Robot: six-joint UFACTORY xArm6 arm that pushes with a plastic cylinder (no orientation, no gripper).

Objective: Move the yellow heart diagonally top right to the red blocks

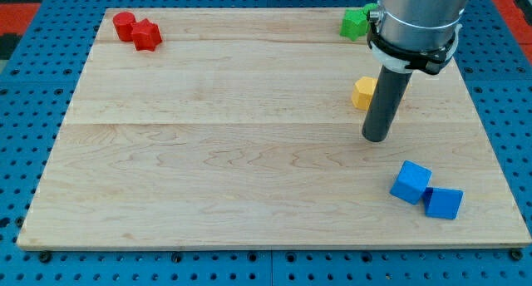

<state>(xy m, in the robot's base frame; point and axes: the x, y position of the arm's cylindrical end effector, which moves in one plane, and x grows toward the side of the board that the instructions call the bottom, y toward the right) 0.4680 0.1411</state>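
On the view's right side of the wooden bench (249, 170), my tip (376, 140) rests on the surface just below and slightly right of the yellow heart (363, 93), whose right part is hidden behind the rod, so I cannot tell whether rod and block touch. There is no gripper on this arm, hence nothing to open, close or grasp with; the rod can only push. The yellow heart lies in the upper right part of the bench, with the green blocks (357, 22) above it near the top edge. The red blocks (137, 31), a round one and a star-like one touching each other, sit far off at the top left corner, and two blue blocks (426, 191) lie near the bottom right, well clear of the route. To do this step well, I judge the tip should get round to the heart's right side, slightly low, and push steadily leftward and upward, correcting often so the block does not slip off the rod. No brand, label or writing can be read anywhere.
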